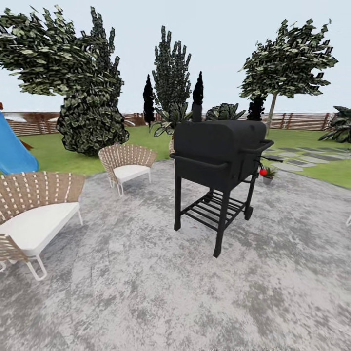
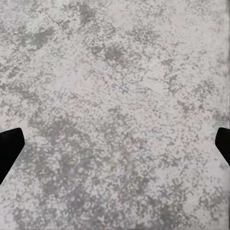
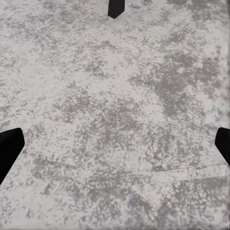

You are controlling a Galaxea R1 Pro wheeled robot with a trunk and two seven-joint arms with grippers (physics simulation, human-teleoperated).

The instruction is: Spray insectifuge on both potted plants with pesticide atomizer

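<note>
The robot was on approach — both grippers, left [image 2: 115,143] and right [image 3: 115,143], hung spread and empty over the paving [image 1: 146,292]. One potted plant [image 1: 268,174] stood beyond the grill [image 1: 219,151]; next, locate the atomizer.

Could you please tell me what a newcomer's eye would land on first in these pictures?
The black barbecue grill stands mid-scene on the grey mottled paving. Two woven chairs sit to its left, one near and one farther back. A small potted plant with something red beside it peeks out behind the grill's right side.
</note>
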